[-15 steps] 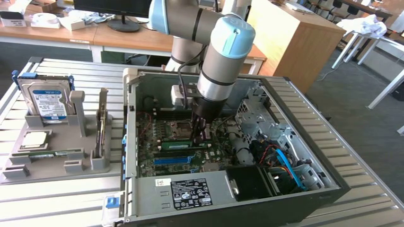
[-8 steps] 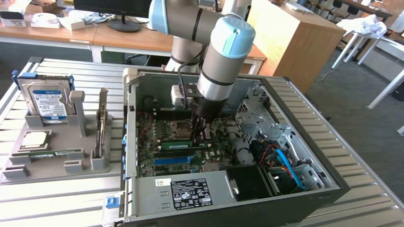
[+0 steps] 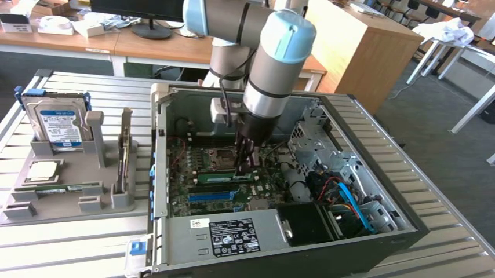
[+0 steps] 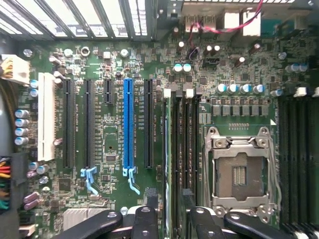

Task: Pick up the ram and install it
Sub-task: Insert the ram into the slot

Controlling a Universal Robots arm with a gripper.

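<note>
Here, little of the writing can be read. The hard drive [image 3: 60, 124] carries a blue-and-white label and the power supply [image 3: 185, 237] a black sticker with white marks, both too small to make out. The white print along the motherboard [image 4: 112, 134] slots is no clearer.

The ram [image 3: 222, 176] is a long, thin green stick with dark chips. It stands on edge in a memory slot just beside the empty CPU socket [image 4: 239, 172], between that socket and the blue expansion slot [image 4: 128, 124]. The gripper [image 4: 172, 219] hangs over one end of the ram, close by the socket. Its black fingers [image 4: 144, 224] are spread apart on either side of the memory slots and clasp nothing; whether they touch the stick cannot be told.

Well apart from the socket, outside the computer case [image 3: 363, 252], a grey holder [image 3: 69, 200] keeps the hard drive upright and a silvery processor chip [image 3: 43, 169] lying flat
</note>
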